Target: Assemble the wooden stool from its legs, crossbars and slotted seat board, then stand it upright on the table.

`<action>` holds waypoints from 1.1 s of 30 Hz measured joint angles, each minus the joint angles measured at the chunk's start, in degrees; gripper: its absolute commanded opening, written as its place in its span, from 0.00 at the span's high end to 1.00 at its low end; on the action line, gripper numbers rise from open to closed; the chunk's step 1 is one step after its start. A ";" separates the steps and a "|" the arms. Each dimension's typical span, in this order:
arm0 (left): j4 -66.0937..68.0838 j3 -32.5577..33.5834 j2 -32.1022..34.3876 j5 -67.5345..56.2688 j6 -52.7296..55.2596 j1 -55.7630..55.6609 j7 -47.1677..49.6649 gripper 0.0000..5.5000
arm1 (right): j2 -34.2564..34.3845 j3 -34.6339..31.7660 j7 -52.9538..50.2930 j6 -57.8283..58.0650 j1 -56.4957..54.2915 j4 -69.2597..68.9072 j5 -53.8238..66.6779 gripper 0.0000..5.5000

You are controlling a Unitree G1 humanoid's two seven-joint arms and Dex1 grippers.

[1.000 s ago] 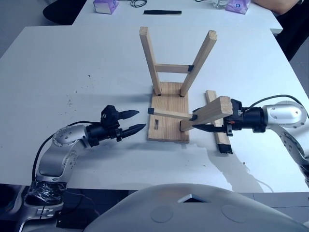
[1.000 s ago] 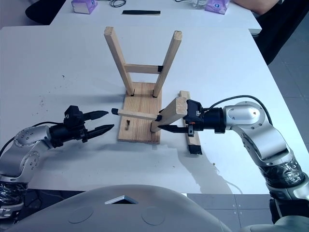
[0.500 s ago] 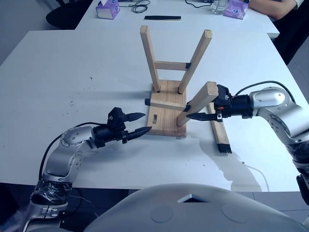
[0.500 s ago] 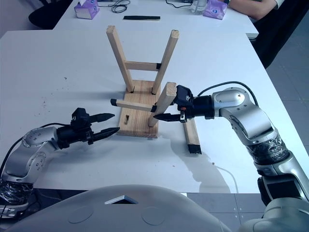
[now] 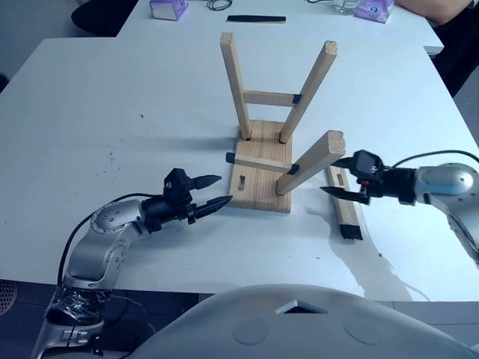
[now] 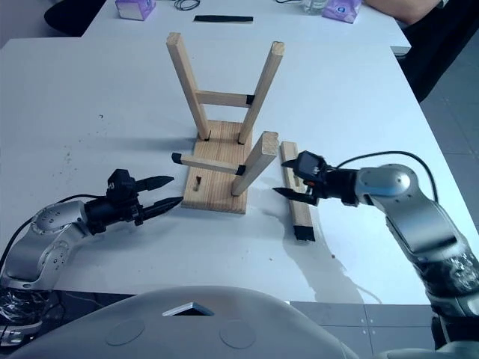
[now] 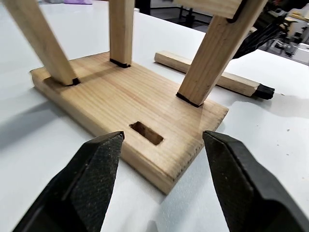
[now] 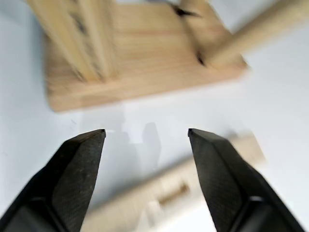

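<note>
The slotted seat board (image 5: 260, 178) lies flat mid-table. Two legs (image 5: 234, 86) joined by a crossbar (image 5: 269, 98) stand in its far slots. A third leg (image 5: 314, 160) leans in the near right slot, and its crossbar (image 5: 257, 163) juts left, free at the end. Beside it the near left slot (image 7: 146, 133) is empty. A fourth leg (image 5: 342, 203) lies loose on the table right of the board. My right gripper (image 5: 330, 176) is open just right of the third leg, above the loose leg. At the board's near left corner my left gripper (image 5: 212, 191) is open too, with nothing between its fingers (image 7: 91, 179).
Two purple boxes (image 5: 168, 7) (image 5: 372, 9) and a black strip (image 5: 255, 19) lie on the far table behind. The white table (image 5: 112, 112) is bare to the left of the stool. Its front edge runs close under both arms.
My right gripper has let go of the third leg and drawn back to the right; the leg now stands by itself in the board. The left gripper has barely moved.
</note>
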 measured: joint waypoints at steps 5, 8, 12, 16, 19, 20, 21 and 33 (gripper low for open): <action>-1.65 3.29 -0.15 -0.44 -0.12 3.70 1.52 0.45 | 13.87 -7.50 -16.12 15.03 13.81 -16.04 2.89 0.31; -2.33 3.77 -0.23 -0.42 -0.09 4.13 2.39 0.45 | 20.76 -7.69 -23.05 21.13 15.86 -20.23 3.88 0.31; -2.54 3.45 -0.41 -0.35 0.16 3.41 2.69 0.45 | 23.89 -5.45 -28.86 20.66 15.96 -18.40 -0.49 0.31; -2.34 3.43 -0.17 -0.36 0.41 2.27 2.24 0.45 | 24.37 -3.05 -31.19 14.96 18.57 -13.94 -5.61 0.31; -2.11 3.44 0.12 -0.36 0.53 1.81 1.87 0.45 | 25.53 -2.05 -31.42 10.90 20.40 -11.91 -6.79 0.31; -2.05 3.44 0.17 -0.36 0.57 1.67 1.82 0.45 | 25.92 -1.76 -31.51 10.43 20.68 -11.61 -7.03 0.31; -1.87 3.44 0.22 -0.36 0.62 1.52 1.75 0.45 | 26.61 -1.55 -31.76 9.70 21.04 -11.30 -7.20 0.31; -1.31 3.47 0.28 -0.34 1.07 1.38 1.49 0.45 | 30.77 -4.28 -31.75 12.19 21.29 -10.59 -6.16 0.31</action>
